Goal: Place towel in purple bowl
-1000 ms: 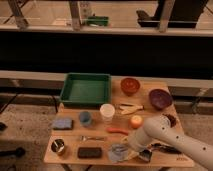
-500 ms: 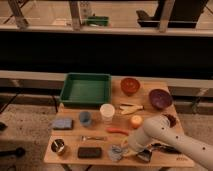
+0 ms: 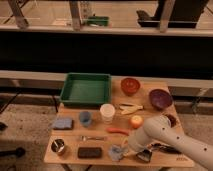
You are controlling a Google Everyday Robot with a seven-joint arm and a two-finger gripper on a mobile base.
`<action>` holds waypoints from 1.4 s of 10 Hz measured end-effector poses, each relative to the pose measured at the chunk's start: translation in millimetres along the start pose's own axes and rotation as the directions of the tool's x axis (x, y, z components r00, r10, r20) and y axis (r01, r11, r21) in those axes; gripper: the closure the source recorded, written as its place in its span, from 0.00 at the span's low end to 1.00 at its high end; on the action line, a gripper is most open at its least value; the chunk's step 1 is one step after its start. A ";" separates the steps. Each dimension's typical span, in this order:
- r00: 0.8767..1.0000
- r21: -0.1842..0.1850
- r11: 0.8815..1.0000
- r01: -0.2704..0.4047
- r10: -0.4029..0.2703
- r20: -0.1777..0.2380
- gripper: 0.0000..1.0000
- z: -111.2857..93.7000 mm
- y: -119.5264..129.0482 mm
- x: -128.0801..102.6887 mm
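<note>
table (image 3: 70, 145): matt wood | towel (image 3: 117, 152): soft cloth | gripper (image 3: 126, 150): smooth white arm

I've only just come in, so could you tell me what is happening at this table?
The robot's single arm is reaching down to the front edge of the wooden table, with its gripper right at a small bluish towel lying there. The towel is still on the table. The purple bowl it belongs in stands at the far right, near the red bowl, and has no towel in it yet. The green tray, white cup and other small items are untouched.
</note>
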 end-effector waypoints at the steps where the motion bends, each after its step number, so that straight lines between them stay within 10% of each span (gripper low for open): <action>1: 1.000 0.002 1.000 0.000 0.000 0.000 1.00 -0.9 0.0 -0.4; 7: 1.000 0.067 0.998 0.002 -0.003 0.007 1.00 -59.5 -10.5 -19.6; 9: 0.997 0.103 0.993 0.059 -0.053 -0.057 1.00 -99.4 -16.9 -32.3; 12: 0.932 0.128 0.965 0.227 -0.177 -0.316 1.00 -124.7 -23.2 -48.5; 14: 0.888 0.125 0.948 0.293 -0.221 -0.403 1.00 -130.7 -27.1 -52.5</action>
